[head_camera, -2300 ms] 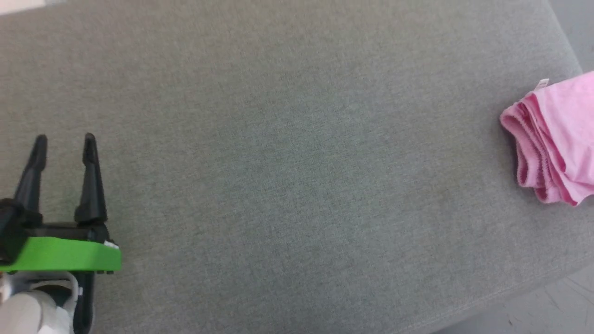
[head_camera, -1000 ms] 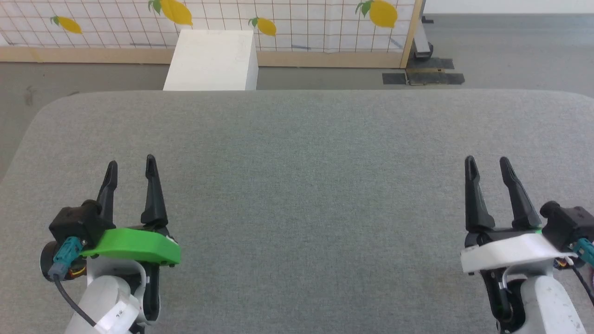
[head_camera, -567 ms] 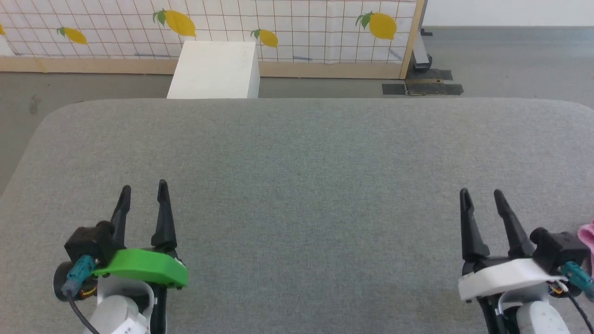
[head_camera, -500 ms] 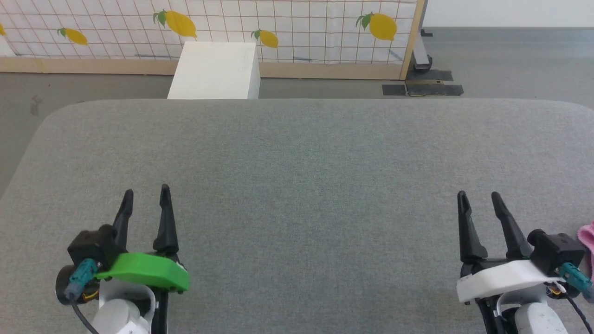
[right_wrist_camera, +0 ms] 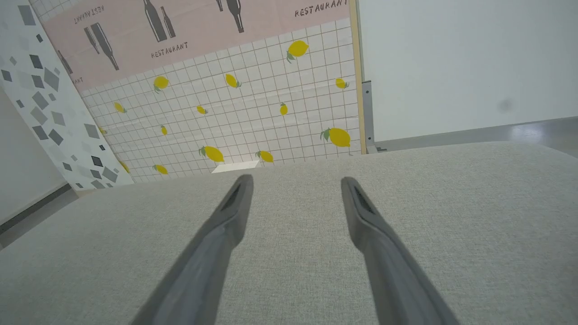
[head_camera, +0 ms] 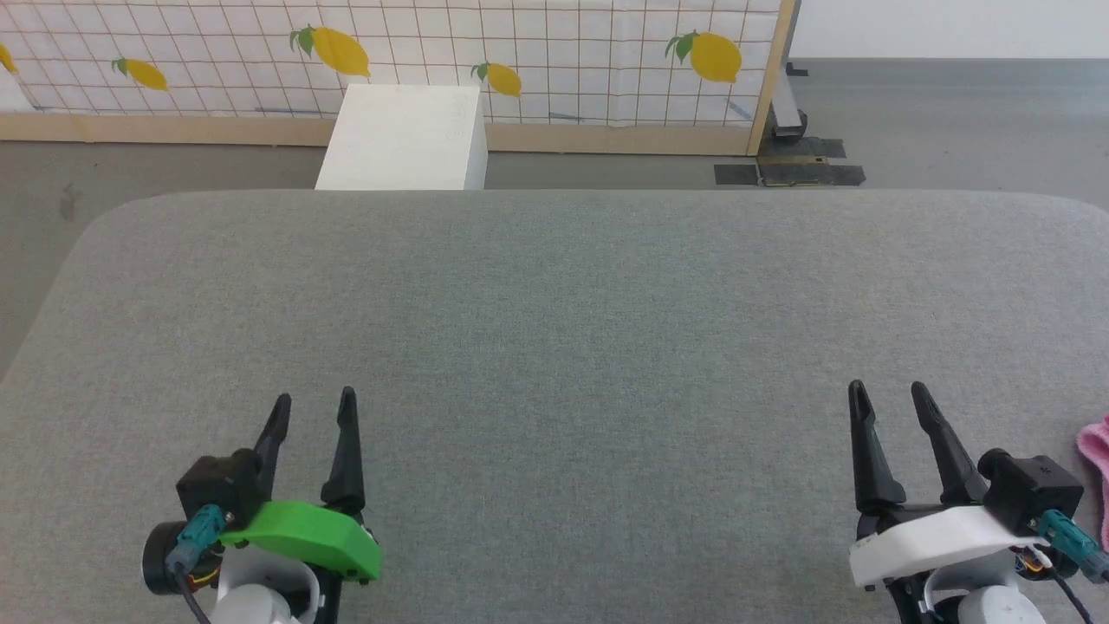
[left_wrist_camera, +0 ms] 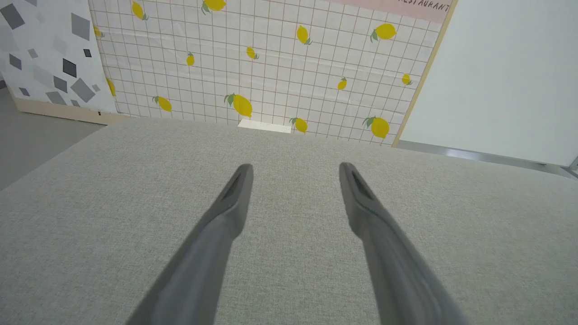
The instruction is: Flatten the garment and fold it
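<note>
Pointing across the grey cushion (head_camera: pixel 554 295), left pincer (head_camera: pixel 314 399) and right pincer (head_camera: pixel 886 390) gape wide, both empty.

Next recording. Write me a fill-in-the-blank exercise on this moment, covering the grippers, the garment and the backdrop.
The left gripper and the right gripper both stand ____, holding nothing.
In the head view, the pink garment peeks in at the ____ edge.
The partition beyond the grey surface is printed with yellow ____.
Missing words: open; right; lemons.
</note>
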You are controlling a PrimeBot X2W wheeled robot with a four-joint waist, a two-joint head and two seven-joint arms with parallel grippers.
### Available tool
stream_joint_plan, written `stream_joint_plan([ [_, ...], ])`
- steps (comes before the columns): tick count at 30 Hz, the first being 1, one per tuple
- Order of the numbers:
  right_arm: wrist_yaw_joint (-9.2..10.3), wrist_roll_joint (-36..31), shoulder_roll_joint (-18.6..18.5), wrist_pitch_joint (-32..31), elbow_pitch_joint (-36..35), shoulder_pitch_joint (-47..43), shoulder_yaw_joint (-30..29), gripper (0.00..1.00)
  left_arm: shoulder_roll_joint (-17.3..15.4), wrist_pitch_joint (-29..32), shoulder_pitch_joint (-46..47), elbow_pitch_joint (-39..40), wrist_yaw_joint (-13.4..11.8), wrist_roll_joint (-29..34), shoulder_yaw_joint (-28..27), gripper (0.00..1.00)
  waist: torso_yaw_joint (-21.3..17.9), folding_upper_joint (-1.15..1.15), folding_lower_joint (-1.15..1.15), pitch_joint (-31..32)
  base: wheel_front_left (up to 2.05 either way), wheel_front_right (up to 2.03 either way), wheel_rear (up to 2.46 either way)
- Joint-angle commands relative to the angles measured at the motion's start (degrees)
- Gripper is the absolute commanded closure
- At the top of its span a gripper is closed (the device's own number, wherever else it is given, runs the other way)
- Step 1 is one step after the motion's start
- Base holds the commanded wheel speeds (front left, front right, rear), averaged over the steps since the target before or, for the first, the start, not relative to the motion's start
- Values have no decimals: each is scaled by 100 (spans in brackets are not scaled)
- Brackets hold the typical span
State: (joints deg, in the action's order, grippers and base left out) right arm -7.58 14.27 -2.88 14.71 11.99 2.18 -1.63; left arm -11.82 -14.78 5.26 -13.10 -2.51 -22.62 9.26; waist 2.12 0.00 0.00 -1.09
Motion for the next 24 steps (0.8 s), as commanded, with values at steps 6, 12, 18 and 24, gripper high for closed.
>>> stream_joint_plan([
  [6, 0, -3, 0, -6, 29, 0, -2, 100, 77, 5, 0, -119, 44, 14, 14, 100, -16, 0, 0, -4, 0, 0, 0],
  [12, 0, -28, 0, -34, 6, -4, -4, 100, 93, 37, -8, -93, 48, 45, 8, 100, -21, 0, 0, -1, 0, 0, 0],
  [18, 1, -95, 0, -103, -51, -15, 4, 100, 131, 106, -33, -25, 58, 151, -37, 100, -30, 0, 0, 4, 0, 0, 0],
  [24, 1, -163, 0, -173, -109, -25, 12, 100, 170, 175, -58, 42, 68, 258, -82, 100, -39, 0, 0, 10, 0, 0, 0],
])
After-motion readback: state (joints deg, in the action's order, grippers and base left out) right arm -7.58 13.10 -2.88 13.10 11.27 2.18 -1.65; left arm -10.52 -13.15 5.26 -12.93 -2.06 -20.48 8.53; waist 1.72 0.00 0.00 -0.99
